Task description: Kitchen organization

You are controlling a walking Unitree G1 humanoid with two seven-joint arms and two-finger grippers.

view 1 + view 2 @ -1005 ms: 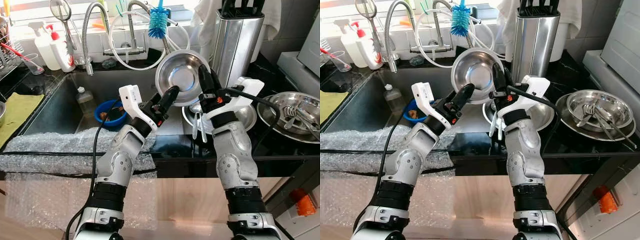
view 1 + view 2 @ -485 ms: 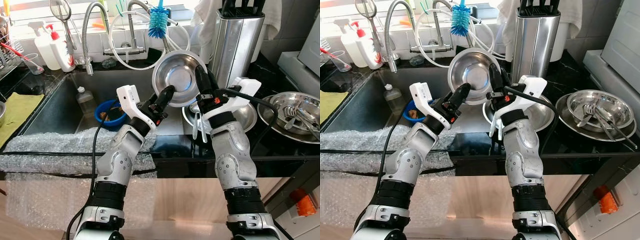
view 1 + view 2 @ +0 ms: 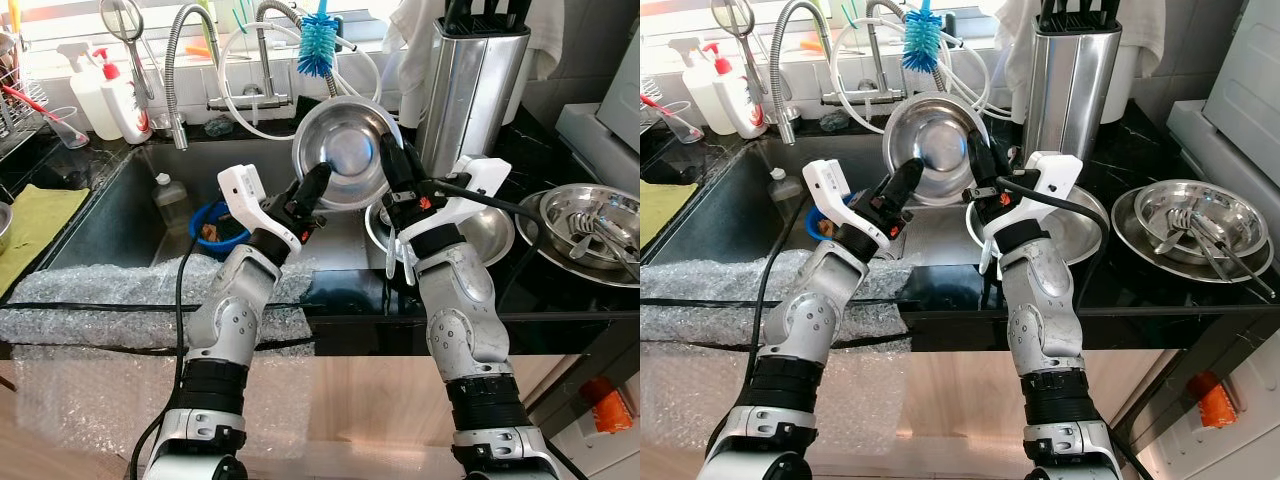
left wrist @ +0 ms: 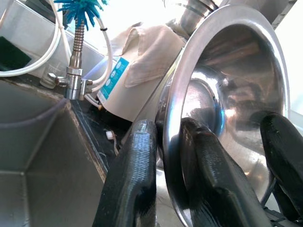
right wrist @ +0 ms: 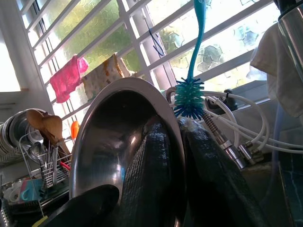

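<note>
A round steel bowl (image 3: 345,155) is held up on edge over the right end of the sink (image 3: 110,225), its hollow facing me. My left gripper (image 3: 316,178) is shut on its lower left rim. In the left wrist view the fingers (image 4: 137,156) pinch the bowl's rim (image 4: 173,118) from both sides. My right gripper (image 3: 388,152) is shut on the right rim. In the right wrist view one finger (image 5: 151,165) lies inside the bowl (image 5: 109,142) and the other outside.
A blue bowl (image 3: 215,225) and a plastic bottle (image 3: 170,200) sit in the sink. On the black counter to the right stand a steel knife block (image 3: 470,80), a steel plate (image 3: 490,235) and stacked steel dishes with utensils (image 3: 585,215). Faucets and a blue brush (image 3: 318,45) rise behind. Bubble wrap (image 3: 100,290) covers the front edge.
Both grippers have moved the steel bowl slightly to the left, still over the right end of the sink. Their hold on it is unchanged.
</note>
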